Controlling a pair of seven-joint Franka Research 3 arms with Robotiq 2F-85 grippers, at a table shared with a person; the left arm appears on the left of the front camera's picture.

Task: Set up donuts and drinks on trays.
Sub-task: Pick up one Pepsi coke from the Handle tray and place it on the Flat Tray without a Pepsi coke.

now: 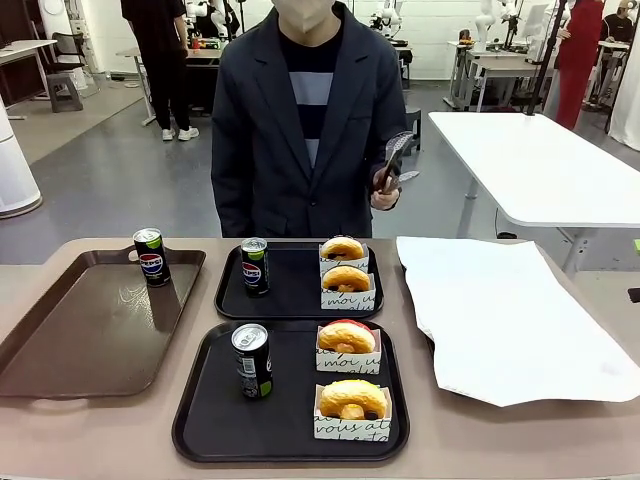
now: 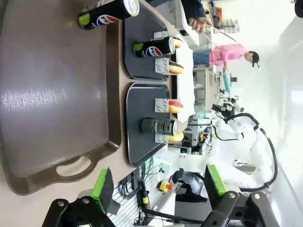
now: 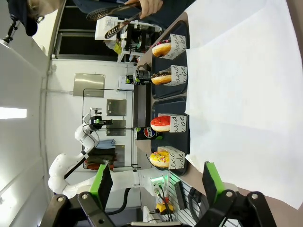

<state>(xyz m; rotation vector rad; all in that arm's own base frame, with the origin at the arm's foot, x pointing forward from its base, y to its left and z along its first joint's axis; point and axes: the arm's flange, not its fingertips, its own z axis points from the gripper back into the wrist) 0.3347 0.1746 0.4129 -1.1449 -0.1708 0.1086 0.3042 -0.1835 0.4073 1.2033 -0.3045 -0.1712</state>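
- Far left on the tabletop (image 1: 60, 430) lies a long brown tray (image 1: 90, 330); one Pepsi can (image 1: 151, 257) stands upright at its far right corner.
- Left gripper (image 2: 156, 191): its green-padded fingers (image 2: 102, 183) stand wide apart with nothing between them, hovering off the brown tray's handle end.
- In the middle sit two black trays, touching or nearly so. The far tray (image 1: 290, 300) carries an upright can (image 1: 254, 266) on its left and two sleeved golden donuts (image 1: 346, 276) on its right.
- The near tray (image 1: 210, 430) carries a can (image 1: 251, 361) on its left, with a red-iced donut (image 1: 346, 337) and, nearer the robot, a glazed donut (image 1: 352, 399), both in paper sleeves.
- The person's hand (image 1: 384, 190) holds tongs (image 1: 396, 152) above the table's far edge.
- At right, white paper (image 1: 500, 315) covers the tabletop.
- Right gripper (image 3: 156, 187): fingers (image 3: 102, 180) spread open, empty, above the paper's edge.
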